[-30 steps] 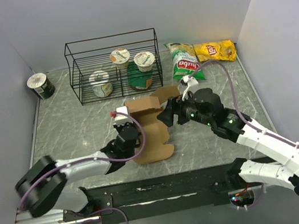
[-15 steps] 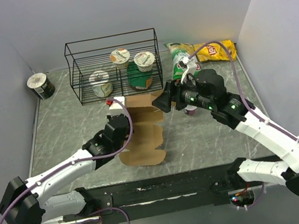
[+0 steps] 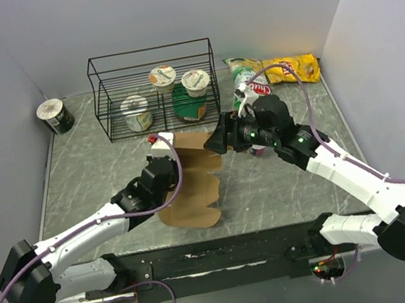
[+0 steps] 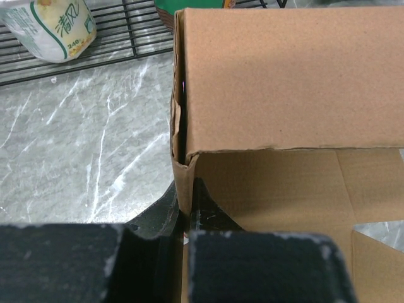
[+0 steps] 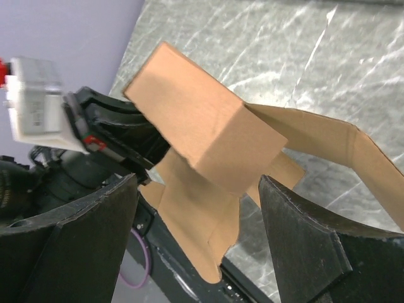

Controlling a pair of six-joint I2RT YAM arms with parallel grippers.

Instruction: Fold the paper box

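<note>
The paper box [image 3: 193, 184] is plain brown cardboard, partly folded, held tilted above the table centre. In the left wrist view its folded wall [image 4: 284, 82] stands in front of me, with a flat panel below it. My left gripper [image 3: 161, 176] is shut on the box's left edge; the cardboard sits pinched between the fingers [image 4: 151, 214]. My right gripper [image 3: 220, 140] is open at the box's far right corner. In the right wrist view the folded corner [image 5: 202, 132] sits between the spread fingers [image 5: 303, 221], not gripped.
A black wire rack [image 3: 154, 89] at the back holds yogurt cups [image 3: 137, 112] and a green tub [image 3: 191, 108]. Green [image 3: 245, 81] and yellow [image 3: 294, 68] chip bags lie at the back right. A can [image 3: 55, 116] lies at the back left.
The box has stayed in about the same place. The left arm has risen a little, still pinching the box's edge. The right gripper has moved back-left along the box's far corner.
</note>
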